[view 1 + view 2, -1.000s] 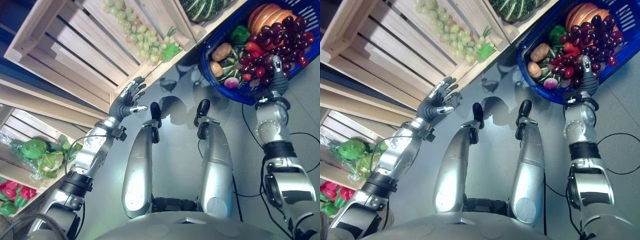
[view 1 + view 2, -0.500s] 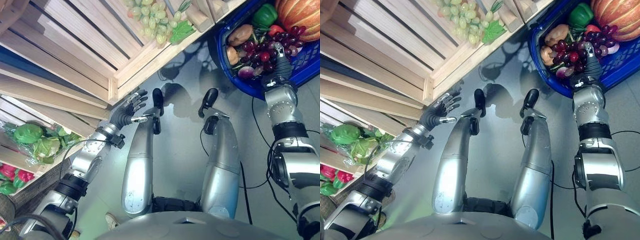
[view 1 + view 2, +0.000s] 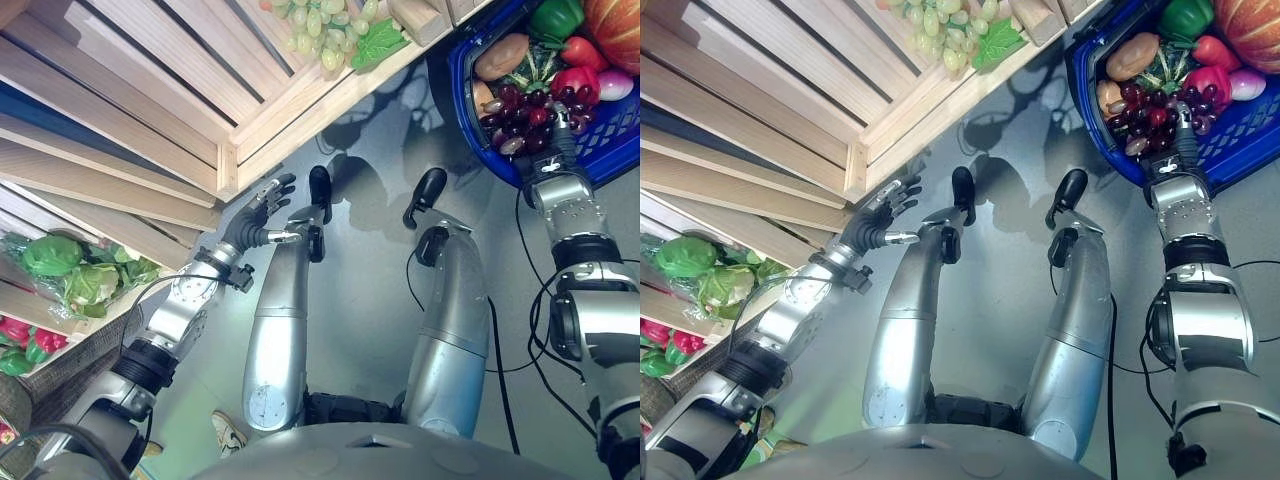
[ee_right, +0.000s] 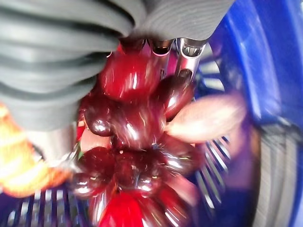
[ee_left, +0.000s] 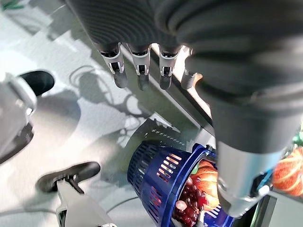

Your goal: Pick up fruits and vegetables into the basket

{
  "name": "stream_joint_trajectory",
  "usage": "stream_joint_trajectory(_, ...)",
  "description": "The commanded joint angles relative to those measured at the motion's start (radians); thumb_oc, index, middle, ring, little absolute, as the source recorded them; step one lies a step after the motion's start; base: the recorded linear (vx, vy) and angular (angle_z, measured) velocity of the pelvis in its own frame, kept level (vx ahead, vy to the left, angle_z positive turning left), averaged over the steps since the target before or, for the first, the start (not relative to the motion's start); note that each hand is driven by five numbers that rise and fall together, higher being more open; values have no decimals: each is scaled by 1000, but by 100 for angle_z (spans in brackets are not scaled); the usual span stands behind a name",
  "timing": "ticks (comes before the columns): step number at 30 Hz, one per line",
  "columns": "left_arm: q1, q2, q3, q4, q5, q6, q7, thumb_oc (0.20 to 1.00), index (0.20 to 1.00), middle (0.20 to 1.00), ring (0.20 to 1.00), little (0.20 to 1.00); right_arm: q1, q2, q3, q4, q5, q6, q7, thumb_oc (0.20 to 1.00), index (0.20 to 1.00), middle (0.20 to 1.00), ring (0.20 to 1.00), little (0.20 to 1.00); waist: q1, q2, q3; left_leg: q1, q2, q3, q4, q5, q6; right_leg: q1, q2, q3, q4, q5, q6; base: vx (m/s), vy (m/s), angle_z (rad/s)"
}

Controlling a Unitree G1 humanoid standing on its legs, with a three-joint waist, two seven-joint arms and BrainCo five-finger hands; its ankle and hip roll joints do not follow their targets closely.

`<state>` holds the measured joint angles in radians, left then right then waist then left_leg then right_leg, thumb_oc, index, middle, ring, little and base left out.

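1. The right hand [image 3: 1181,150] reaches into the blue basket [image 3: 1240,140] at the far right, its fingers [image 4: 185,61] lying among the dark red grapes [image 4: 132,118]. Whether they are curled round the bunch or simply resting on it I cannot tell — the grapes hide the tips.

2. So the task's thing, the grape bunch, is already inside the basket, lying beside a potato [image 3: 1133,57] and a red pepper, with a green pepper and an orange pumpkin [image 3: 1250,22] further back.

3. By my reading the step in hand is the release. To do it well, the fingers should straighten fully before the wrist lifts, so that no stem snags and drags the bunch back over the rim.

4. The lift should go straight up and away from the basket wall; a sideways pull risks tipping the load, which already sits high.

5. The left hand [image 3: 259,212] hangs with its fingers spread and holding nothing, just below the near corner of the wooden crate [image 3: 180,90].

6. Green grapes [image 3: 320,25] lie further along that crate, and lettuce [image 3: 70,270] sits in the lower crate at the left — likely next picks, once the right hand is clear.
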<state>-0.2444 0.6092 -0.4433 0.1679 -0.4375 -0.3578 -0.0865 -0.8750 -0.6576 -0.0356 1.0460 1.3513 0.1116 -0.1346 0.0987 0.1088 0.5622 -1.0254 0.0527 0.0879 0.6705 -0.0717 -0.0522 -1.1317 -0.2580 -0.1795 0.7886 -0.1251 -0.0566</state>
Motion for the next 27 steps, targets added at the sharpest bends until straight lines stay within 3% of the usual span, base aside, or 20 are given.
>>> stream_joint_trajectory(1,13,-39,-39,-94,48,-76,61,1000,1000,1000,1000,1000,28,-111,14,14,-100,-125,-156,1000,1000,1000,1000,1000,-31,157,-42,25,-9,8,-101,-13,34,27,47,2,14,-61,98,0,0,0)
stream_joint_trajectory(2,8,-37,-42,-103,70,-93,84,1000,1000,1000,1000,1000,27,-106,10,14,-130,-185,-245,1000,1000,1000,1000,1000,-34,158,-42,37,-10,12,-113,-11,33,38,50,0,-1,-57,99,0,0,0)
stream_joint_trajectory(4,7,-37,-46,-102,108,-134,123,1000,1000,1000,1000,1000,40,-89,-2,3,-203,-218,-310,1000,1000,1000,1000,1000,-39,158,-42,60,-11,16,-133,-7,30,62,56,-3,-30,-50,101,-16,38,-1)
stream_joint_trajectory(6,-2,-51,-34,-116,146,-178,172,1000,1000,1000,1000,1000,79,-43,-1,-83,-391,-321,-418,1000,1000,1000,1000,1000,-50,163,-42,78,-13,37,-182,31,31,74,64,-17,-81,-17,88,-72,154,-5)
stream_joint_trajectory(8,17,-66,-28,-139,181,-190,204,1000,1000,1000,1000,1000,157,-4,6,-179,-513,-379,-503,1000,1000,1000,1000,1000,-65,163,-42,133,-21,41,-199,13,21,118,71,0,-91,-37,96,-16,163,-7)
stream_joint_trajectory(10,25,-72,-10,-148,254,-188,269,1000,1000,1000,1000,1000,220,17,10,-260,-623,-408,-547,1000,1000,1000,1000,1000,-79,163,-42,143,-21,60,-221,37,26,124,74,-6,-117,-14,86,-21,128,-14)
stream_joint_trajectory(11,35,-73,-13,-148,267,-186,282,1000,1000,1000,1000,1000,243,23,13,-271,-648,-407,-550,1000,1000,1000,1000,1000,-82,162,-42,171,-25,54,-216,13,19,149,76,6,-110,-38,96,69,133,-20)
stream_joint_trajectory(15,74,-69,42,-173,362,-168,370,1000,1000,1000,1000,1000,423,75,49,-453,-840,-381,-574,1000,1000,1000,1000,1000,-117,151,-42,235,-25,79,-240,11,14,204,85,20,-144,-38,100,27,144,-17)
stream_joint_trajectory(17,107,-53,83,-187,485,-175,457,1000,1000,1000,1000,1000,534,110,58,-526,-918,-412,-574,1000,1000,1000,1000,1000,-138,142,-42,274,-24,92,-244,3,11,244,90,27,-155,-43,102,9,157,-9)
stream_joint_trajectory(18,118,-33,119,-205,642,-173,548,1000,1000,1000,1000,1000,603,132,65,-577,-979,-437,-587,1000,1000,1000,1000,1000,-152,135,-42,283,-22,106,-253,20,17,253,92,25,-171,-22,96,-9,153,-12)
stream_joint_trajectory(21,139,13,194,-246,881,-99,750,1000,1000,1000,1000,1000,704,145,67,-666,-1087,-440,-562,1000,1000,1000,1000,1000,-179,122,-42,344,-19,115,-255,9,17,307,97,41,-184,-26,103,33,154,-19)
stream_joint_trajectory(23,148,33,235,-263,967,-55,822,1000,1000,1000,1000,1000,742,149,72,-698,-1142,-442,-545,1000,1000,1000,1000,1000,-191,116,-42,373,-18,120,-257,4,18,330,93,47,-188,-29,107,39,131,-21)
stream_joint_trajectory(27,141,115,342,-256,1213,110,960,1000,1000,1000,1000,1000,822,145,100,-783,-1292,-451,-507,1000,1000,1000,1000,1000,-225,100,-42,450,-12,138,-264,-3,12,400,74,62,-210,-25,123,43,138,-15)
